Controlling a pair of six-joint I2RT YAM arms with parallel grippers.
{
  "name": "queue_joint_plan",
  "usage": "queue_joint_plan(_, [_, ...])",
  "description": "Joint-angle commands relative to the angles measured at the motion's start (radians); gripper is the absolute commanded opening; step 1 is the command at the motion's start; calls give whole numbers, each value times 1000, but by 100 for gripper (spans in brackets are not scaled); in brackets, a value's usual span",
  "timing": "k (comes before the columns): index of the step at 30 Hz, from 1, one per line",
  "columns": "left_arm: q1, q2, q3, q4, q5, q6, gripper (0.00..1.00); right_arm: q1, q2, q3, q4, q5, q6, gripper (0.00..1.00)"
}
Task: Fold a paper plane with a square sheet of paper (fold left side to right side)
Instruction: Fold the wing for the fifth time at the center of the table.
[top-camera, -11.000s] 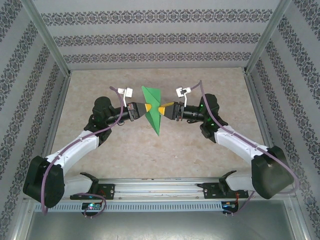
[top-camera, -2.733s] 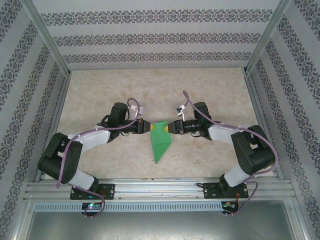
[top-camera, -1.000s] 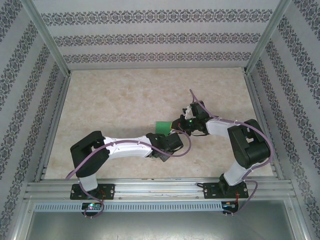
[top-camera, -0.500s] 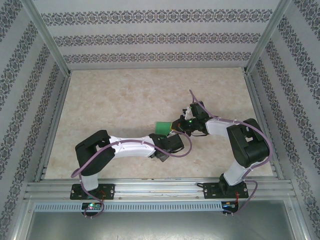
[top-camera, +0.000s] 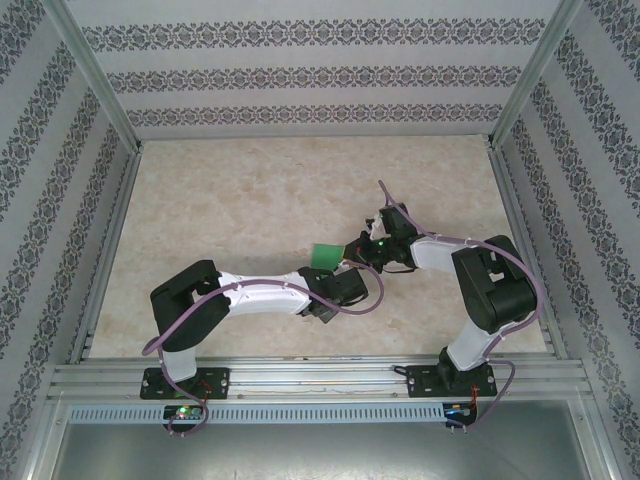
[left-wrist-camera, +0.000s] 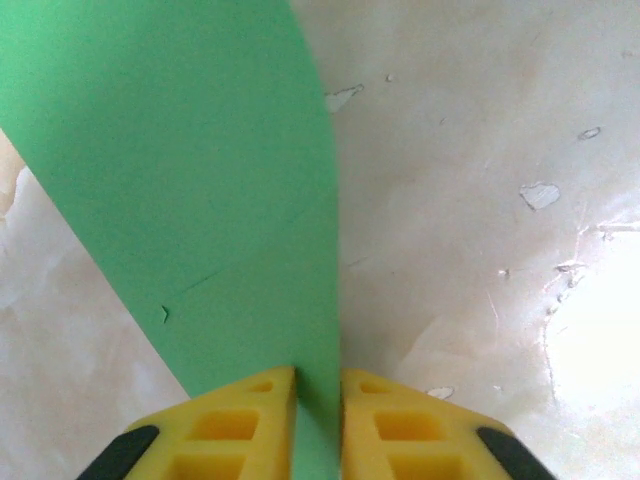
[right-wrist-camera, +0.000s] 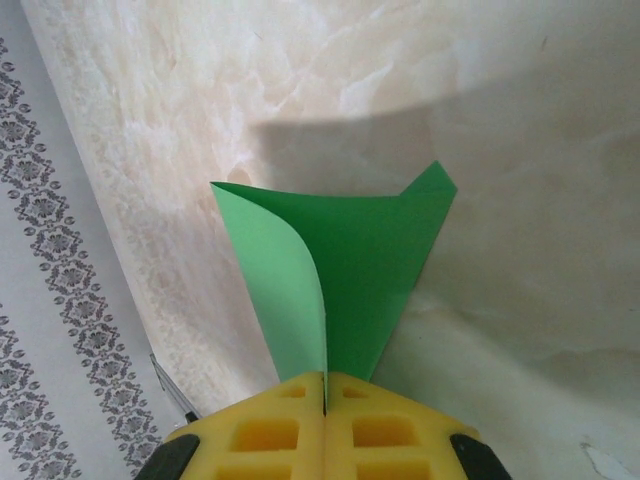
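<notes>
The paper plane (top-camera: 325, 256) is a folded piece of bright green paper held just above the table between my two arms. In the left wrist view a wide green panel (left-wrist-camera: 200, 170) runs down into the narrow slot between my left gripper's (left-wrist-camera: 318, 400) yellow fingers, which are closed in on it. My right gripper (right-wrist-camera: 325, 385) is shut tight on the paper's folded edge (right-wrist-camera: 370, 260), with one layer curling off to the left. From above, the left gripper (top-camera: 335, 272) reaches in from the near left and the right gripper (top-camera: 352, 258) from the right.
The beige marble table top (top-camera: 250, 200) is fenced by metal rails (top-camera: 110, 240) and patterned walls. My left forearm (top-camera: 260, 293) lies low across the near middle of the table. The right arm (top-camera: 480, 290) is folded up near the right rail.
The left gripper's jaws have widened slightly around the green paper. The left arm's elbow shifted well to the right at first and then stayed. The right gripper has moved down and closed.
</notes>
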Motion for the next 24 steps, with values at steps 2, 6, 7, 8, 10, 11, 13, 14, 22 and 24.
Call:
queue_joint_plan(2, [-12, -12, -4, -27, -34, -28, 10, -18, -4, -13, -6, 22, -11, 2])
queue_joint_plan(6, [-5, -22, -4, -27, -25, -33, 0, -32, -27, -21, -21, 34, -39, 11])
queue_joint_plan(7, [-4, -26, -2, -26, -16, -35, 0, -39, -36, -21, -30, 39, -50, 13])
queue_joint_plan(8, [0, -29, -3, -25, -6, -36, 0, -49, -52, -22, -48, 48, -66, 18])
queue_joint_plan(10, [8, -40, -4, -19, 19, -36, 0, -72, -91, -22, -101, 82, -114, 25])
queue_joint_plan(11, [13, -46, -6, -16, 37, -40, 0, -88, -115, -22, -139, 107, -147, 29])
queue_joint_plan(13, [28, -62, -10, -4, 80, -42, 0, -120, -166, -29, -206, 161, -210, 36])
queue_joint_plan(14, [40, -70, -14, 3, 111, -46, 0, -140, -195, -37, -232, 184, -239, 39])
queue_joint_plan(22, [159, -112, -40, 82, 426, -97, 0, -253, -383, -150, -250, 224, -367, 55])
queue_joint_plan(24, [187, -110, -48, 105, 496, -117, 0, -255, -396, -168, -235, 208, -377, 57])
